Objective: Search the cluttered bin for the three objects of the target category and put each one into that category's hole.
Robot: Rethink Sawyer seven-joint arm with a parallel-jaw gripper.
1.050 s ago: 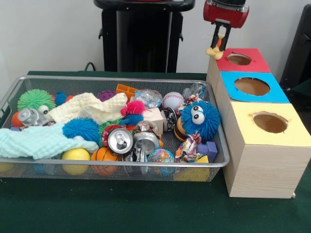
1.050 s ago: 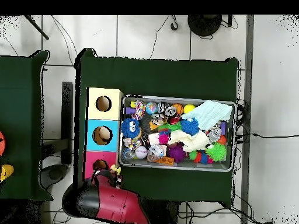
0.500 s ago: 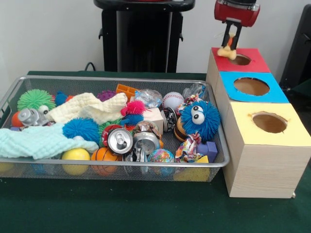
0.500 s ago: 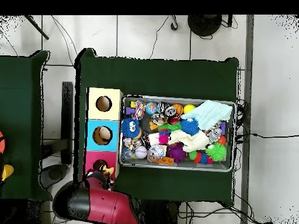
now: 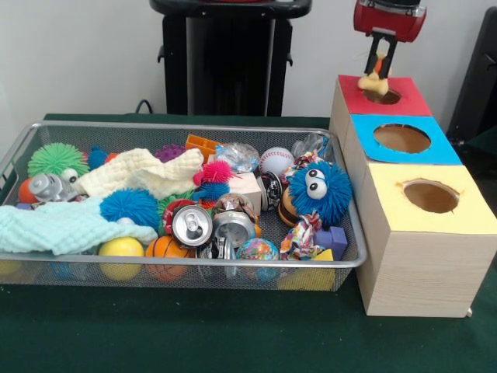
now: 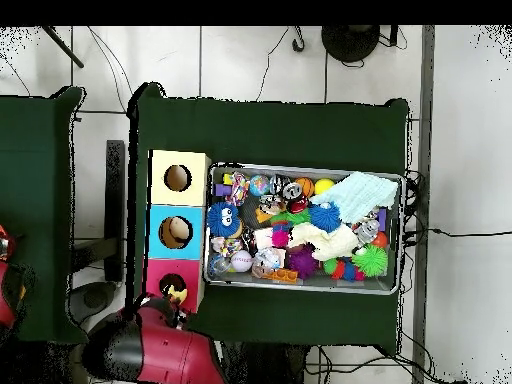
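My gripper hangs above the red-topped box, shut on a small yellow and orange toy. The toy dangles just over the far-left rim of the red box's round hole. Seen from overhead, the toy sits over the red box's hole, with the red arm below it. The wire mesh bin to the left holds a cluttered heap: a blue fuzzy toy with eyes, a baseball, a drink can and cloths.
A blue-topped box and a yellow-topped box, each with a round hole, stand in a row in front of the red one. The bin lies beside the boxes on the green table. A black stand rises behind.
The gripper has carried the yellow toy rightward in the front view, from beside the red box's left edge to above its hole. The bin's contents have not moved.
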